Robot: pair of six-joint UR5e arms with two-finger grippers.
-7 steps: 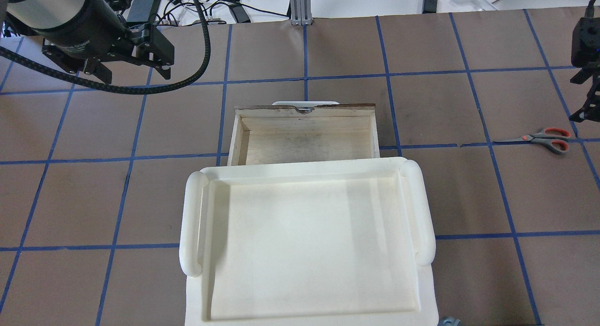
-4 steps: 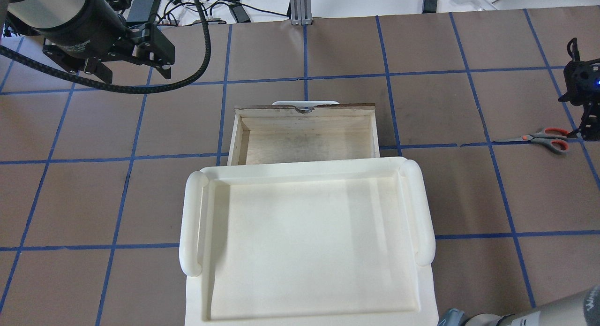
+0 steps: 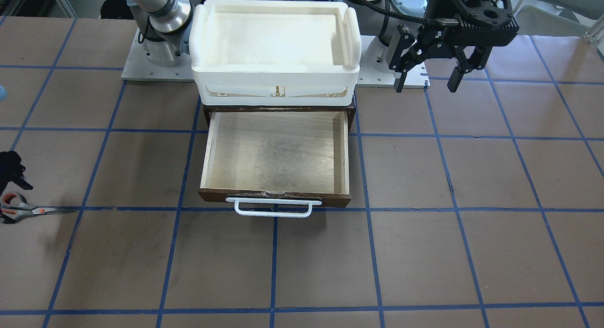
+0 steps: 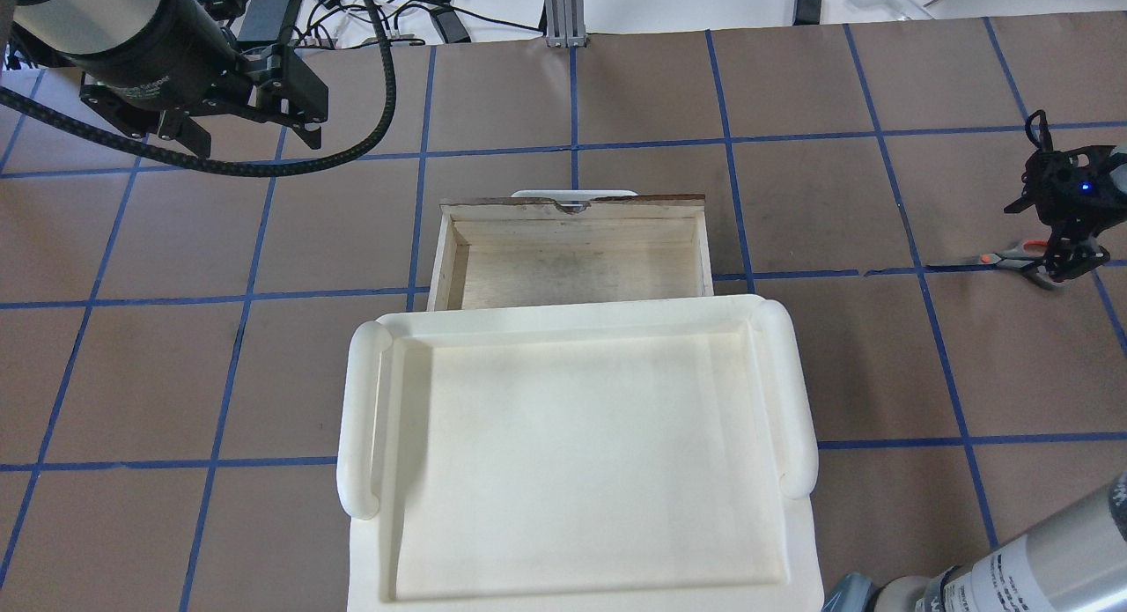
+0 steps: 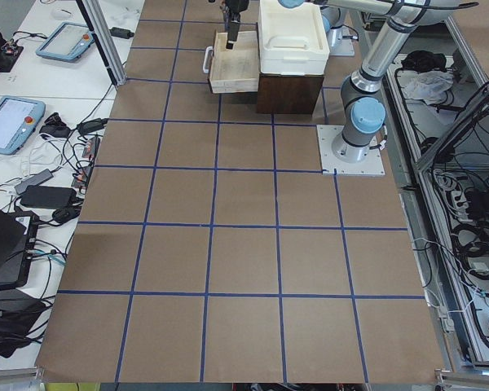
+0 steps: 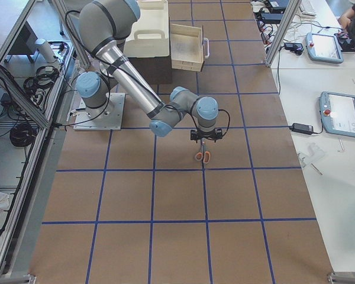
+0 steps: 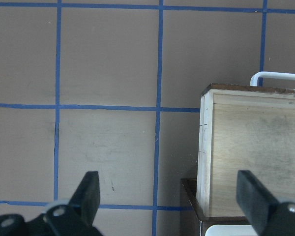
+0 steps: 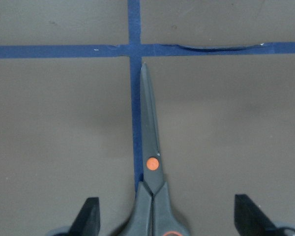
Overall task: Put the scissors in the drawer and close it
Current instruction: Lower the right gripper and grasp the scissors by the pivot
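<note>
— Right arm (image 6: 130,77)?
— Silver-grey tubing, pale blue caps at the joints, grey base plate (image 3: 134,73) dotted with small screws.
— Left arm (image 4: 132,48)?
— Pale grey sleeve above a black wrist with white lettering; black ribbed cable (image 4: 264,166) looped alongside.
— Grippers?
— Matt black and angular, both. Finned housing above the left gripper (image 3: 425,85); tiny blue lamp (image 4: 1085,188) on the right gripper (image 4: 1071,258).

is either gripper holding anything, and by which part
Nothing is held. The right gripper hangs open over the scissors, at their handle end, fingers clear of them; the left gripper is open and empty.
</note>
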